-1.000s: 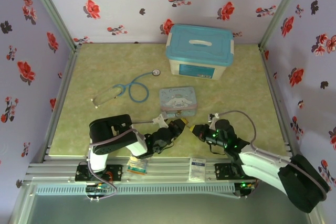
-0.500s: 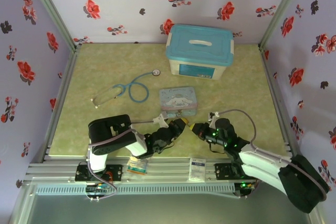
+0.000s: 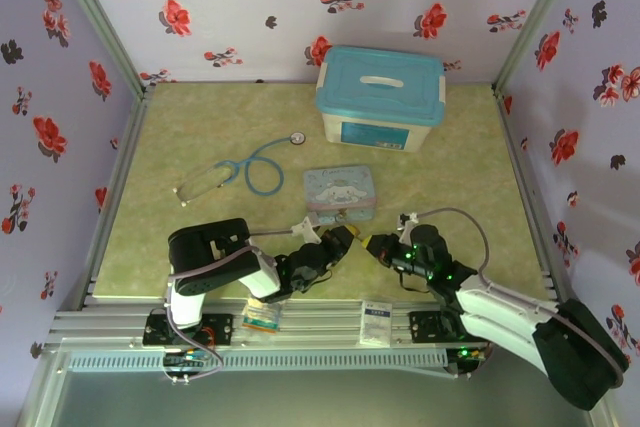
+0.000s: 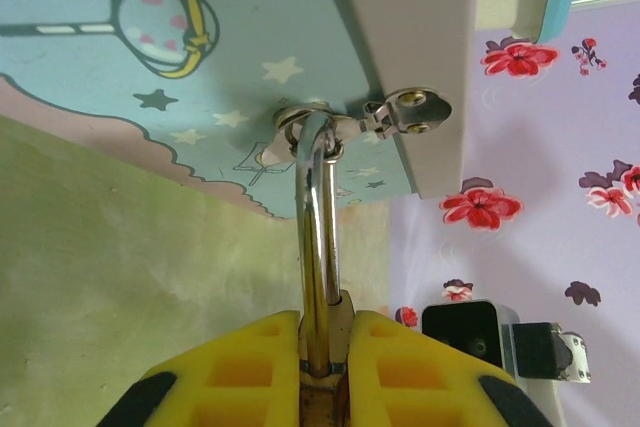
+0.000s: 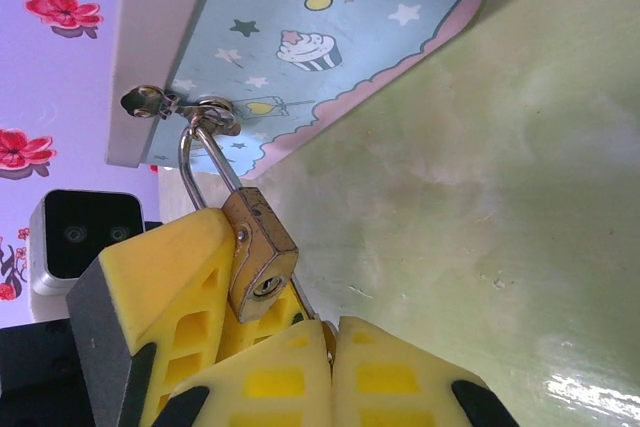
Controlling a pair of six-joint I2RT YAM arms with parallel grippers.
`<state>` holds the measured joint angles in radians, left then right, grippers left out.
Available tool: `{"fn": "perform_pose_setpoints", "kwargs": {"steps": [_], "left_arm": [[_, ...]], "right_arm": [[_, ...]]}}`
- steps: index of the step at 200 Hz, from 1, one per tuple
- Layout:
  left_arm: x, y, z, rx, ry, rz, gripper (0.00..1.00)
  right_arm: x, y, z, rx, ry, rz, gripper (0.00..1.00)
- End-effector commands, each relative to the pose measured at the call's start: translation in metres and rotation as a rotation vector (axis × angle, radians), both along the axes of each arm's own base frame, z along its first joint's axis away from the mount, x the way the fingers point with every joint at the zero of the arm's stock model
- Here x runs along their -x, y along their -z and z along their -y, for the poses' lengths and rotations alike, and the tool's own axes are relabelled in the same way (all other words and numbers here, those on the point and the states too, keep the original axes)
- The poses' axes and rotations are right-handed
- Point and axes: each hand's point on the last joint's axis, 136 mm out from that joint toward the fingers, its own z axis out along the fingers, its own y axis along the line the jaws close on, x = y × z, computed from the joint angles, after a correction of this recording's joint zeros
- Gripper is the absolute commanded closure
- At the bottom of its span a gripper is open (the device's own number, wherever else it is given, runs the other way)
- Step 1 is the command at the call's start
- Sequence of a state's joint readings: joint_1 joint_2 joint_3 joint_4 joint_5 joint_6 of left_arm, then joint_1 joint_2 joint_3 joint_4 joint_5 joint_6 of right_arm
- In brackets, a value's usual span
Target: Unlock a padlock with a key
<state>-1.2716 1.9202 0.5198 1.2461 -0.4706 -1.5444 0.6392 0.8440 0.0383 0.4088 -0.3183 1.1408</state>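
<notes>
The left gripper [image 4: 325,325] clamps the tiny brass-gold padlock [image 5: 260,259], its shackle through the blue cartoon tin's [image 3: 339,190] latch [image 4: 405,112], by the green table's [image 3: 180,147] near edge. The right gripper [image 5: 328,339] pinches the thin dark-grey key [image 5: 308,308] just beside it.

left yellow-fingered gripper [image 4: 325,325] clamping small brass padlock [image 5: 258,252] | right yellow-fingered gripper [image 5: 332,328] pinching thin grey key [image 5: 306,303] | both arms reaching low, tips almost meeting lol

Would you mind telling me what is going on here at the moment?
The left gripper holds the small brass padlock, jaws shut on it, while its shackle hangs through the clasp of the cartoon tin. The right gripper, jaws pressed together on what looks like the thin key, sits close to the padlock's keyhole end. The key is not yet in the keyhole.
</notes>
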Motion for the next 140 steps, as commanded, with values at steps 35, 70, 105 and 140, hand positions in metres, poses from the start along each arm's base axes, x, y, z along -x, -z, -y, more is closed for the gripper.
{"fn": "perform_pose_setpoints", "kwargs": {"steps": [35, 70, 105, 140], "left_arm": [[-0.002, -0.018, 0.014, 0.073, 0.008, 0.019, 1.0], [-0.002, -0.014, 0.012, 0.069, 0.006, 0.011, 1.0], [-0.001, -0.014, 0.014, 0.07, 0.008, 0.01, 1.0], [-0.001, -0.01, 0.011, 0.067, 0.002, 0.002, 1.0]], "right_arm": [[-0.006, -0.011, 0.002, -0.032, 0.026, 0.04, 1.0], [-0.006, -0.012, 0.005, -0.04, 0.036, 0.046, 1.0], [-0.009, -0.009, 0.012, -0.028, 0.067, 0.046, 1.0], [-0.009, -0.014, 0.015, -0.044, 0.079, 0.055, 1.0]]}}
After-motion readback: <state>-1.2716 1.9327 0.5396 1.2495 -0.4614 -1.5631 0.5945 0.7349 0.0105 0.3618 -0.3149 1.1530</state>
